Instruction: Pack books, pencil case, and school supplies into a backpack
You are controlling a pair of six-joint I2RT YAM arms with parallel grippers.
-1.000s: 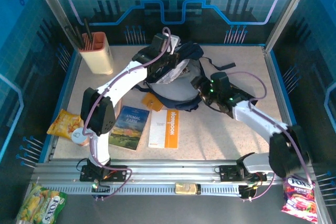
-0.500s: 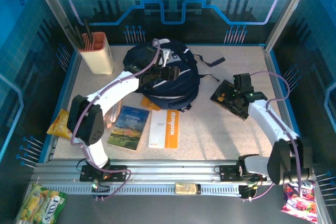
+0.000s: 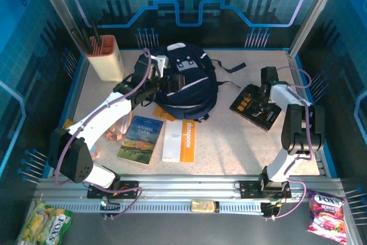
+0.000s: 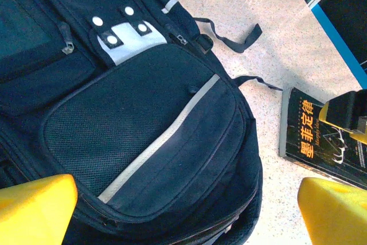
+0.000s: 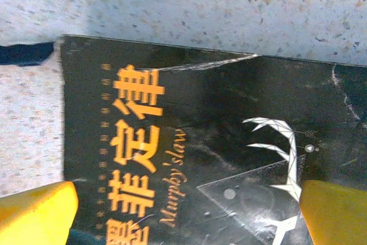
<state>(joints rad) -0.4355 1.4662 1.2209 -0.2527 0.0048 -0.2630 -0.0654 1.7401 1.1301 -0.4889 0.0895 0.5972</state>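
Observation:
The navy backpack (image 3: 186, 81) lies flat at the table's back centre, with its pale stripe (image 4: 157, 142) facing up. My left gripper (image 3: 162, 82) hovers open over the backpack's (image 4: 143, 113) left side and holds nothing; its yellow fingertips (image 4: 34, 210) are spread wide. The black book with yellow text (image 3: 256, 107) lies on the table right of the backpack. My right gripper (image 3: 265, 91) hangs open just above that book (image 5: 195, 142), gripping nothing. Two more books lie in front of the backpack: Animal Farm (image 3: 140, 140) and the white-and-orange notebook (image 3: 179, 140). I cannot pick out the pencil case.
A beige holder with pencils (image 3: 105, 58) stands at the back left. A pinkish thing (image 3: 116, 132) lies left of Animal Farm, behind my left arm. A small orange item (image 3: 166, 113) peeks from under the backpack. Snack bags (image 3: 43, 222) lie beyond the front rail (image 3: 189, 190).
The left gripper opened and let go of the backpack, which dropped flat. The right arm drew back right from the backpack's edge to the black book already on the table and opened above it.

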